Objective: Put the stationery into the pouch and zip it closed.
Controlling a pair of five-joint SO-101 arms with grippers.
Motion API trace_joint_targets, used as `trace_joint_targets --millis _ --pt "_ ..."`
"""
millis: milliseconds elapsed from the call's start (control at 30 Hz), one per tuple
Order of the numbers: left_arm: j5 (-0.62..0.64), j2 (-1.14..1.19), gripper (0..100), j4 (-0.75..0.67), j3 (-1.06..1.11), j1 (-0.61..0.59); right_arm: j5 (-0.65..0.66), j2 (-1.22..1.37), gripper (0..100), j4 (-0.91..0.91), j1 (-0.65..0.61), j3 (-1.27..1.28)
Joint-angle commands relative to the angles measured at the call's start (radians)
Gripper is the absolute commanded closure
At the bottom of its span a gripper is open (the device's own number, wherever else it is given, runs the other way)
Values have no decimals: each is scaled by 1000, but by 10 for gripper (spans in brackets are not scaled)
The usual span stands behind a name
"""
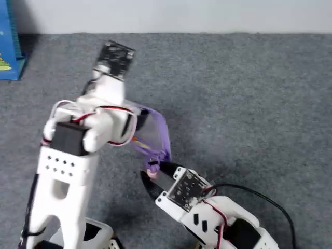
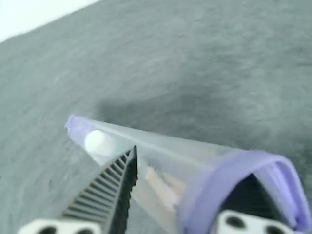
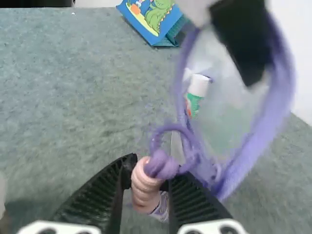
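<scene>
Counter (image 1: 249, 93): grey, felt-like. One blue picture box (image 1: 7, 52) is set at its far edge, well apart from the work. One black cable (image 1: 262, 197) is trailed behind the right arm.

One clear, purple-trimmed pouch (image 1: 155, 127) is held off the counter, hung from the right tool. One glue stick (image 3: 197, 90) is seen inside. One pink zip pull (image 3: 141, 185) is clamped by the right tool (image 3: 153, 170).

No text can be read, blue box (image 3: 151, 23) at the far left with a dinosaur drawing but no legible words, label on the green-and-white stick (image 3: 195, 95) inside the pouch (image 3: 234, 117) too blurred to read
</scene>
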Motion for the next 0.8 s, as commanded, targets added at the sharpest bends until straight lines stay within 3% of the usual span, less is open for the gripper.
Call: trace_joint_targets --millis 0,200,767 --pt "-44 51 727 -34 7 91 6 -51 991 65 -18 -17" --pt "-86 40 726 -31 -7 232 3 -47 991 74 -15 -18" --pt "-81 41 724 351 -538 219 0 -47 991 22 -13 -18"
